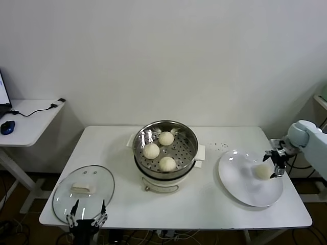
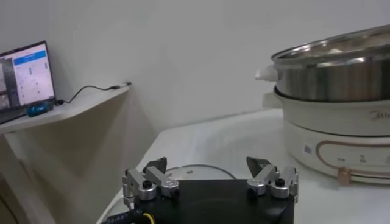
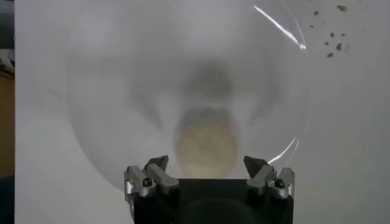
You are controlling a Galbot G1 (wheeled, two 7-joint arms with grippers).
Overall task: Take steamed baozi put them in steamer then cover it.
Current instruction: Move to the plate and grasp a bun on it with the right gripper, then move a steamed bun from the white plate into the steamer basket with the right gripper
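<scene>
Head view: the steamer (image 1: pixel 165 148) sits mid-frame on the white tabletop (image 1: pixel 204 199) with three buns (image 1: pixel 151 151) inside. The fourth bun (image 1: pixel 262 171) is on the white plate (image 1: pixel 249 177) at the right of the frame, and the right end effector (image 1: pixel 274 162) is right over it, jaws spread wide, gripping nothing. The glass lid (image 1: pixel 84 193) lies flat at lower left, with the left end effector (image 1: pixel 88 214) at the bottom edge just in front of it, also wide open and empty.

Left wrist view: open fingers (image 2: pixel 149 182) at the bottom, the lid's rim (image 2: pixel 189 170) just beyond them, steamer (image 2: pixel 335 73) at the right, a laptop (image 2: pixel 24 76) at upper left.

Right wrist view: the bun (image 3: pixel 206 143) sits centre frame on the plate (image 3: pixel 109 91), between the open fingers (image 3: pixel 268 176) but not pinched.
</scene>
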